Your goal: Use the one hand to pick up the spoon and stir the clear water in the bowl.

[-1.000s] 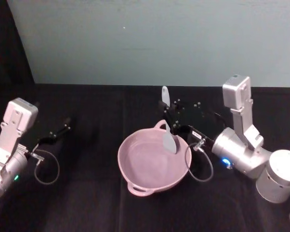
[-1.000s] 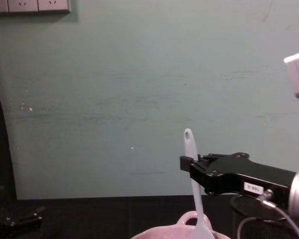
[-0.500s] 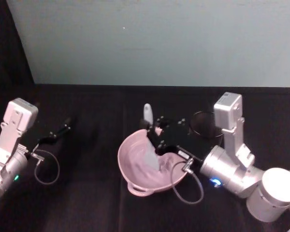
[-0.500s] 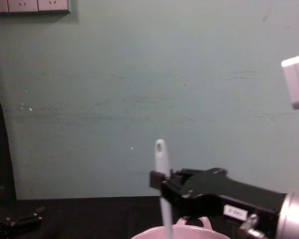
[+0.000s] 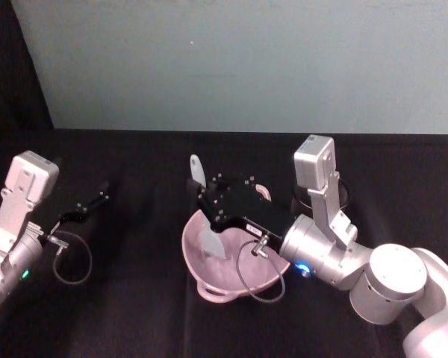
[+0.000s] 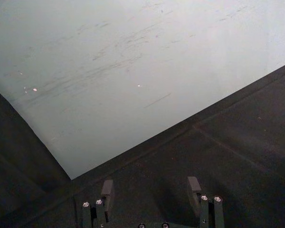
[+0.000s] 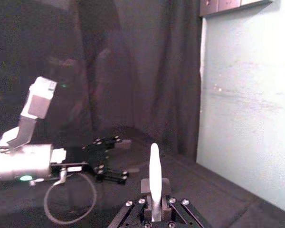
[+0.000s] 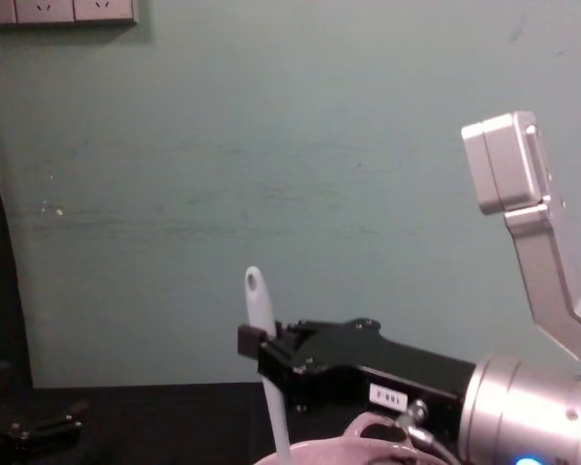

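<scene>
My right pincer (image 5: 204, 195) is clenched on the handle of the white spoon (image 5: 213, 243) and hangs over the far-left part of the pink bowl (image 5: 188, 250). The spoon stands nearly upright. Its flat head is down inside the bowl near the left wall, and the handle end with the hole rises above my jaws. The bowl sits on the black table (image 5: 134, 298). My left pincer (image 6: 150, 183) rests at the left, well apart from the bowl, with its fingers released.

Soft even light on the pale wall (image 5: 231, 67); black tabletop (image 5: 134, 313) dim, almost shadowless; right wrist view darkest
</scene>
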Controlling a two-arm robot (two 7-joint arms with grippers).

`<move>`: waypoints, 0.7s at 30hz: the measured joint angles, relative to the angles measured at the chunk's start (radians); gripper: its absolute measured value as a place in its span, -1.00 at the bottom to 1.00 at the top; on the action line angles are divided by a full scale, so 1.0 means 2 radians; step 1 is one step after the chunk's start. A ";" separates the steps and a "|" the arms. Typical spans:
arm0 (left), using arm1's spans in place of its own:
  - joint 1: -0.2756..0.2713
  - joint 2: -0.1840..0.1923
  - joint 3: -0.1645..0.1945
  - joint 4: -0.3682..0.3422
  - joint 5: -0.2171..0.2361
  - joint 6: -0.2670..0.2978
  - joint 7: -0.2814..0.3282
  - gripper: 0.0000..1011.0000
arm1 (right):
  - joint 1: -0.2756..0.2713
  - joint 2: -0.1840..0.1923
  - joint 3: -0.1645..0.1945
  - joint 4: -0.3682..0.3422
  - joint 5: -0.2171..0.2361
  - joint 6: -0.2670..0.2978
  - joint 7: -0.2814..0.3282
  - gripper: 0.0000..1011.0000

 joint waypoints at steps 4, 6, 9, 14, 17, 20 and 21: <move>0.000 0.000 0.000 0.000 0.000 0.000 0.000 0.99 | 0.010 -0.004 0.004 0.010 -0.005 -0.005 -0.007 -0.78; 0.000 0.000 0.000 0.000 0.000 0.000 0.000 0.99 | 0.015 -0.005 0.007 0.016 -0.008 -0.008 -0.011 -0.78; 0.000 0.000 0.000 0.000 0.000 0.000 0.000 0.99 | 0.018 -0.005 0.014 0.020 -0.010 -0.010 -0.017 -0.78; 0.000 0.000 0.000 0.000 0.000 0.000 0.000 0.99 | 0.015 0.001 0.027 0.021 -0.011 -0.011 -0.026 -0.78; 0.000 0.000 0.000 0.000 0.000 0.000 0.000 0.99 | 0.009 0.007 0.037 0.015 -0.011 -0.011 -0.033 -0.78; 0.000 0.000 0.000 0.000 0.000 0.000 0.000 0.99 | 0.000 0.014 0.045 0.007 -0.011 -0.010 -0.037 -0.78; 0.000 0.000 0.000 0.000 0.000 0.000 0.000 0.99 | -0.002 0.016 0.047 0.005 -0.011 -0.010 -0.038 -0.78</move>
